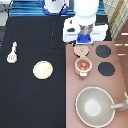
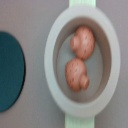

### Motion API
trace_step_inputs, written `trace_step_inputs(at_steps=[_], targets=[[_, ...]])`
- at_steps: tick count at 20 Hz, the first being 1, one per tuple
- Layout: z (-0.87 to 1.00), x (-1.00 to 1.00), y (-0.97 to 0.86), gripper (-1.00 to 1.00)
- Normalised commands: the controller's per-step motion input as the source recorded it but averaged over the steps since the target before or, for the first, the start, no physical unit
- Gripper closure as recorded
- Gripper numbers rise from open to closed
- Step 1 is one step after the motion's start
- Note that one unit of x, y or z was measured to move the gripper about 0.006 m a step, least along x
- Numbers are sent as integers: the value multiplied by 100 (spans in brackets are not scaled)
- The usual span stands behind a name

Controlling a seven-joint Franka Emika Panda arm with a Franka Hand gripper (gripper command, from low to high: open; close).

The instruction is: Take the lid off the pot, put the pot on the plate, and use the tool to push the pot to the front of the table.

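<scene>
The pot (image 1: pixel 83 65) stands uncovered on the pinkish-brown stove top, its reddish inside showing. In the wrist view the pot (image 2: pixel 54 75) holds two pink-brown lumps. My gripper (image 1: pixel 81 46) hangs high above the stove, toward the exterior view's top, open, with the pale-pink lid (image 1: pixel 80 50) on the stove below it. The cream plate (image 1: pixel 43 69) lies on the black table (image 1: pixel 35 30), left of the pot. The cream-white tool (image 1: pixel 12 53) lies near the table's left edge.
A large grey pan (image 1: pixel 95 106) with a long handle sits on the stove (image 1: pixel 72 85) toward the exterior view's bottom. Two black burners (image 1: pixel 104 51) (image 1: pixel 106 68) lie right of the pot; one burner (image 2: pixel 7 70) shows in the wrist view.
</scene>
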Motion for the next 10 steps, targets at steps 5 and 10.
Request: trace_step_inputs(at_steps=[5, 10], targets=[[-2, 73, -31, -100], [-28, 52, -19, -100]])
